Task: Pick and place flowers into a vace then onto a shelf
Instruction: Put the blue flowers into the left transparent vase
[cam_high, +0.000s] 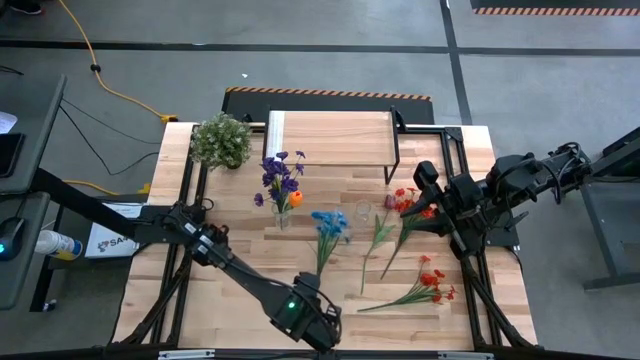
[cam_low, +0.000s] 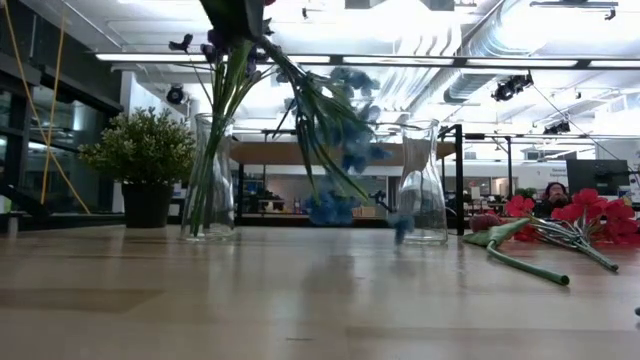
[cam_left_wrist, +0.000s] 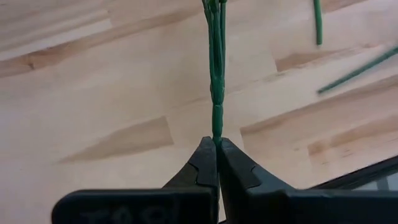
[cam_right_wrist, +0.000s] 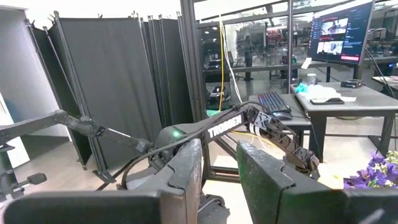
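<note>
A blue flower (cam_high: 330, 226) hangs by its stem from my left gripper (cam_left_wrist: 217, 144), which is shut on it near the table's front edge (cam_high: 320, 290). In the low view its blooms (cam_low: 332, 205) sit low, in front of two glass vases. One vase (cam_high: 283, 212) holds purple and orange flowers. The other vase (cam_high: 362, 211) is empty. Red flowers (cam_high: 432, 281) and further stems (cam_high: 398, 222) lie flat on the table at the right. The shelf (cam_high: 330, 137) stands at the far edge. My right gripper (cam_right_wrist: 217, 177) is raised over the right side, open, with nothing between its fingers. My left gripper pinches the bare lower end of the blue flower's stem (cam_left_wrist: 217, 127) between its two fingertips. The fingers point steeply down and the stem runs straight on from them. The stem slants down toward the blooms; I cannot tell whether the blooms touch the table.
A bushy potted plant (cam_high: 222, 141) stands at the far left, beside the shelf. Black frame rails (cam_high: 455, 150) run along the table's sides. The blue flower hangs between the vases and the front edge (cam_low: 300, 300).
</note>
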